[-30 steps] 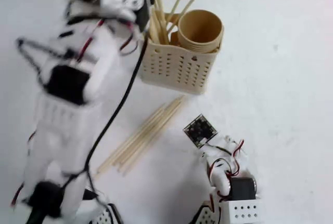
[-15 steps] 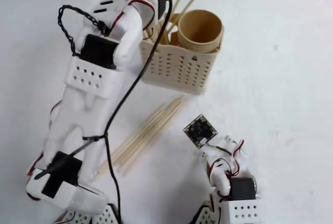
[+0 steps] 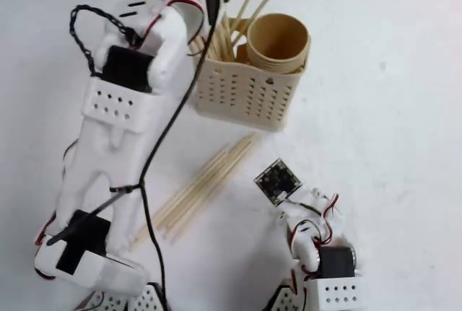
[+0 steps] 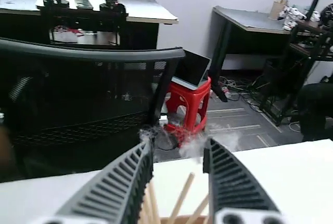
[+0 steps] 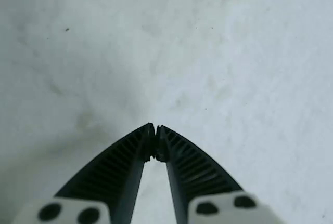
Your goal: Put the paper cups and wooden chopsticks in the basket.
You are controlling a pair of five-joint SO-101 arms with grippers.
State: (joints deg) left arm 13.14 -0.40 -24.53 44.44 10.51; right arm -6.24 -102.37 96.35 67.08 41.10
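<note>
Two SO-101 arms work at a white table (image 3: 404,94).

1. Left arm (image 3: 108,152): in the high view it stretches from the near left corner to the far edge, ending just beside the basket's left end. The left gripper (image 4: 178,143) is released. Its ribbed dark jaws stand apart with nothing between them, above the tips of the upright chopsticks (image 4: 182,203).

2. Loose chopsticks (image 3: 198,188): a bundle of pale, thin wooden sticks lies flat on the table. It runs diagonally from beside the left arm's base up towards the basket's near wall. The bundle is outside the basket, between the two arms.

3. Basket (image 3: 245,98): a cream plastic container with perforated walls, set at the far middle of the table. Several upright chopsticks (image 3: 229,26) lean in its left part, their tips above the rim.

4. Paper cups (image 3: 278,40): a nested stack of tan cups, mouth upward, sits in the basket's right part, just beside the upright chopsticks.

5. Right arm (image 3: 314,250): folded low at the near edge, right of the loose chopsticks. The right gripper (image 5: 155,130) is clenched. Its jaw tips meet, holding nothing, just over bare table.
</note>
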